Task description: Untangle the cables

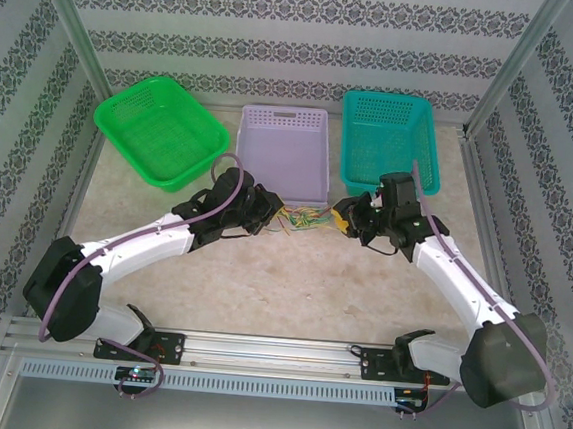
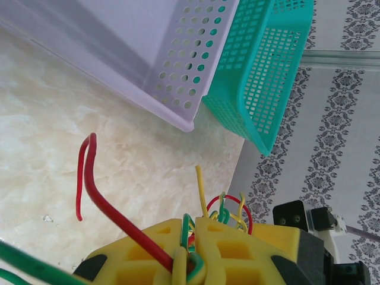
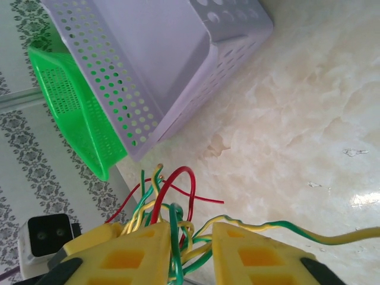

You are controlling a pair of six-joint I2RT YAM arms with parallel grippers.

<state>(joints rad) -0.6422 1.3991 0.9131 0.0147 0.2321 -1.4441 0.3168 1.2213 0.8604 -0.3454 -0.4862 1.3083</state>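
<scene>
Between my two wrists, just in front of the lilac basket (image 1: 285, 116), the cables (image 1: 301, 219) stretch as a small tangle of green, yellow and red over the table (image 1: 260, 283). My left pincer (image 2: 195, 227) is clamped tight on a red strand and a green-yellow one. My right pincer (image 3: 191, 237) stands narrow, with several strands running through the gap. Whether its pads actually press on them I cannot tell from this angle. A red loop curls free just past its tips.

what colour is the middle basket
The middle basket is pale lilac, with small round holes in its walls; clearest in the top external view.
</scene>
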